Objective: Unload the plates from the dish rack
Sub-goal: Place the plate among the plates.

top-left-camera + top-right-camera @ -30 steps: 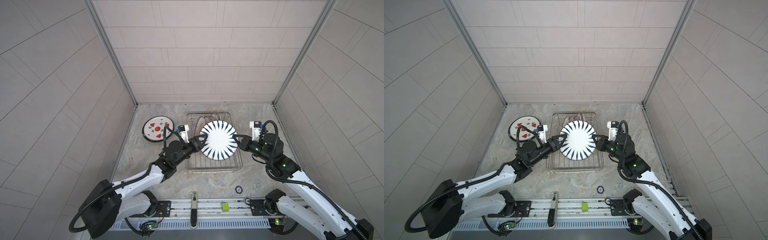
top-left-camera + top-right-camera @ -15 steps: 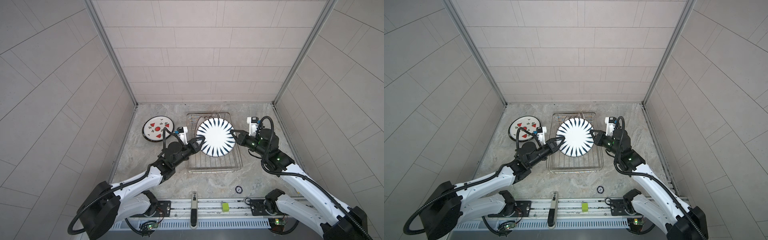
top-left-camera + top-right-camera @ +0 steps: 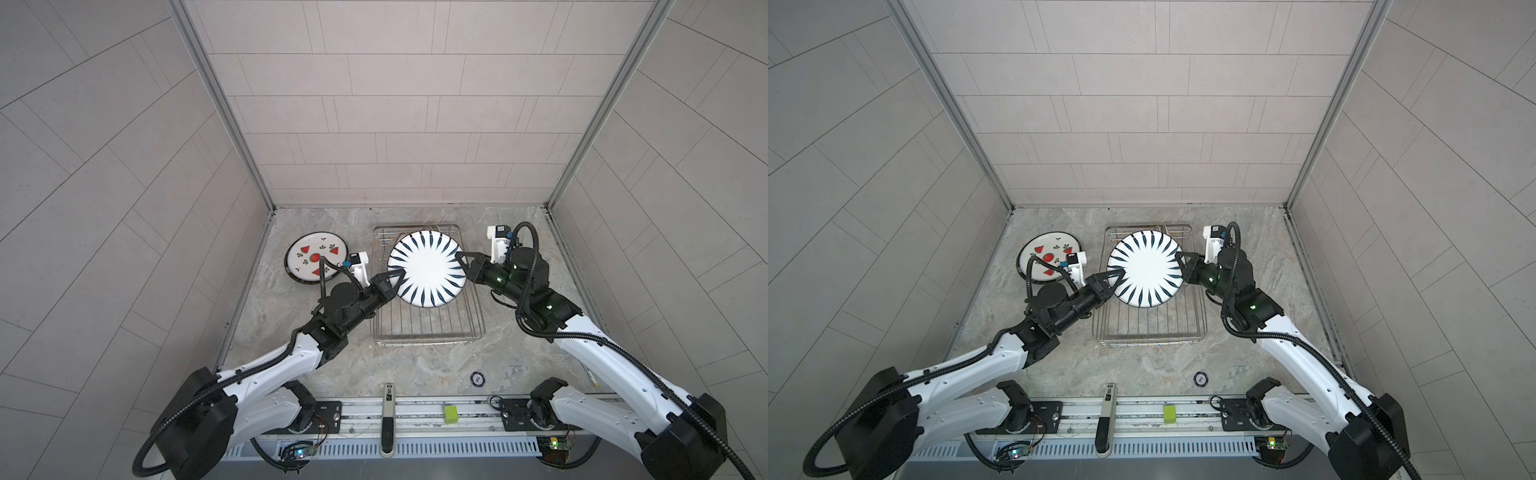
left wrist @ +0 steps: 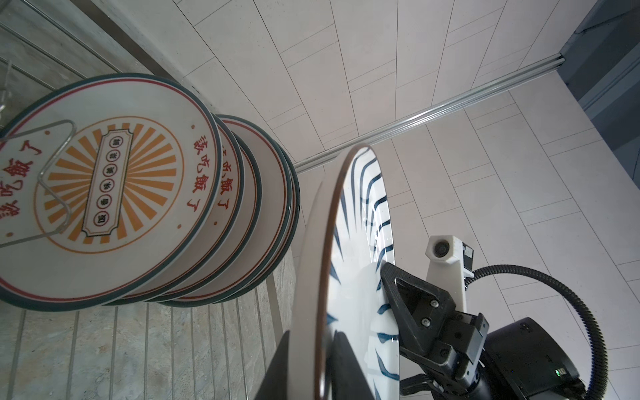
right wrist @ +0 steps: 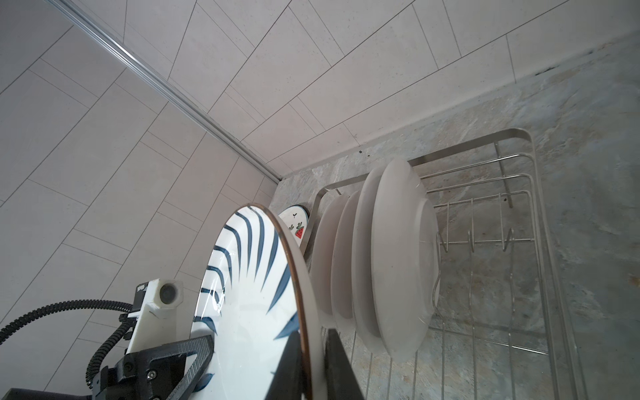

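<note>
A white plate with dark radial stripes (image 3: pixel 426 270) (image 3: pixel 1144 269) hangs over the far half of the dish rack (image 3: pixel 430 341) (image 3: pixel 1148 338), its face turned up toward the top camera. My left gripper (image 3: pixel 397 276) (image 4: pixel 313 349) is shut on its left rim. My right gripper (image 3: pixel 460 259) (image 5: pixel 311 346) is shut on the opposite rim. Several plates (image 4: pixel 114 194) (image 5: pixel 398 259) with orange sunburst and red characters stand upright at the rack's far end. A watermelon plate (image 3: pixel 313 257) (image 3: pixel 1047 257) lies flat on the table left of the rack.
The near half of the rack holds only bare wires (image 4: pixel 138 346) and prongs (image 5: pixel 471 239). A small dark disc (image 3: pixel 478 378) lies on the marble near the front. A green block (image 3: pixel 450 413) and a black tool (image 3: pixel 387 419) sit on the front rail. Tiled walls close three sides.
The left jaws have closed onto the striped plate's left rim. The plate, held by the right gripper throughout, has shifted a little left and toward the back wall.
</note>
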You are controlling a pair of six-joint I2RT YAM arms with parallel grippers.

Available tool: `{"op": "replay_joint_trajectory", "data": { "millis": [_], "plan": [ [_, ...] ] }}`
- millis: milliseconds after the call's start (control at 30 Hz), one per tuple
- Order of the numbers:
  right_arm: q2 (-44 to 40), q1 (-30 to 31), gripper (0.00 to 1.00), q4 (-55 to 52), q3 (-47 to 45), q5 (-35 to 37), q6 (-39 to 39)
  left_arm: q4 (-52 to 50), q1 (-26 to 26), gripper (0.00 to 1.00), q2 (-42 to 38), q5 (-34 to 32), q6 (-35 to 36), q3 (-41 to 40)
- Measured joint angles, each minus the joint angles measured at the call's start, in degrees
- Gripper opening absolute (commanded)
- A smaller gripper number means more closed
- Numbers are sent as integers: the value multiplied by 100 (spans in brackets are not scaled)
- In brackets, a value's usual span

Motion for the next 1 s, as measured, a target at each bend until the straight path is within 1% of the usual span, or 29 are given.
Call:
{"op": "replay_joint_trajectory", "data": {
  "millis": [33,100,167,300,400,567,600,667,700,733,1000],
  "plan": [
    [-2,22,17,-44,33,50,-39,13,0,0,0,0,-13,0],
    [7,52,25,-155,76,127,-146,59,-2,0,0,37,11,0],
    [44,94,31,-321,85,173,-219,87,-7,0,-9,92,114,0],
    [103,142,37,-516,70,177,-264,66,0,0,-9,140,219,0],
    [103,166,47,-538,70,136,-282,35,24,0,-9,166,236,0],
    [103,219,80,-498,74,13,-352,-92,155,0,-9,223,245,-20],
    [103,223,85,-485,79,-15,-350,-116,186,0,-9,243,243,-42],
    [103,232,88,-483,90,-42,-374,-166,269,0,-24,278,236,-111],
    [103,232,98,-496,96,-44,-374,-175,317,0,-39,275,232,-164],
    [103,232,99,-518,116,-50,-424,-177,367,0,-61,271,223,-223],
    [210,249,99,-621,260,-55,-470,-330,780,0,-328,260,157,-398]
  ]
}}
